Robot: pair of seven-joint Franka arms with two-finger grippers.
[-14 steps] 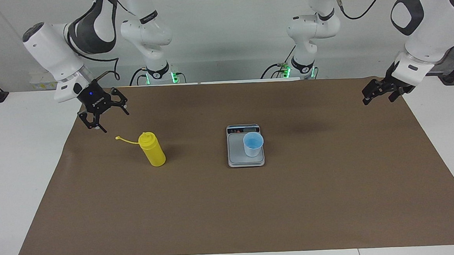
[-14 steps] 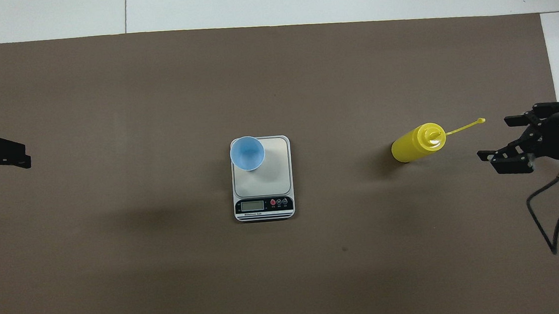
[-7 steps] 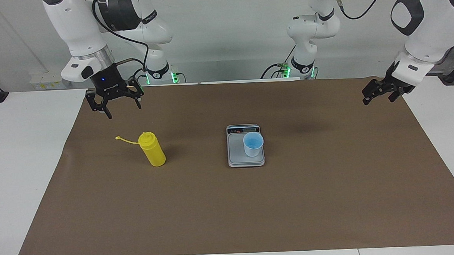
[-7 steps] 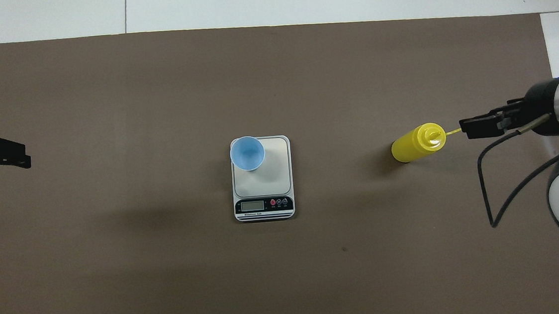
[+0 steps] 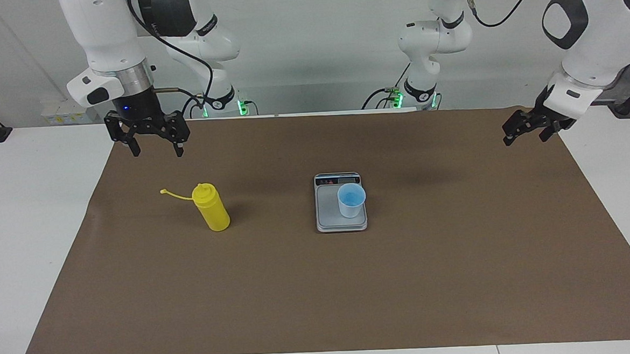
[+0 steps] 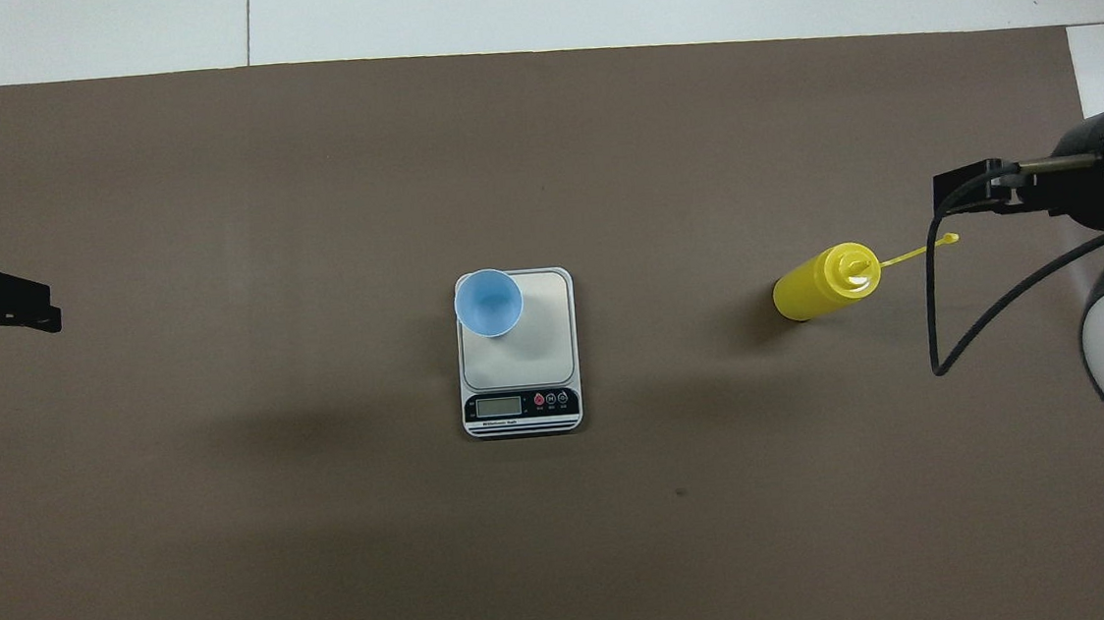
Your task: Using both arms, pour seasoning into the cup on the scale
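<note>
The seasoning (image 5: 211, 206) stood left of centre, the cup (image 5: 351, 200) mid-frame on the scale (image 5: 328, 215). Nothing lay between them on the brown mat (image 5: 320, 284). The right gripper (image 5: 153, 149) at upper left and the left gripper (image 5: 525, 132) at the right edge both held their fingers open and empty.

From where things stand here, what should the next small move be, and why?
Probably bring the right end effector, open and raised near the mat's edge, down around the upright yellow bottle, which nothing holds. The cup already sits on the scale, and the left end effector waits open at its own end.
</note>
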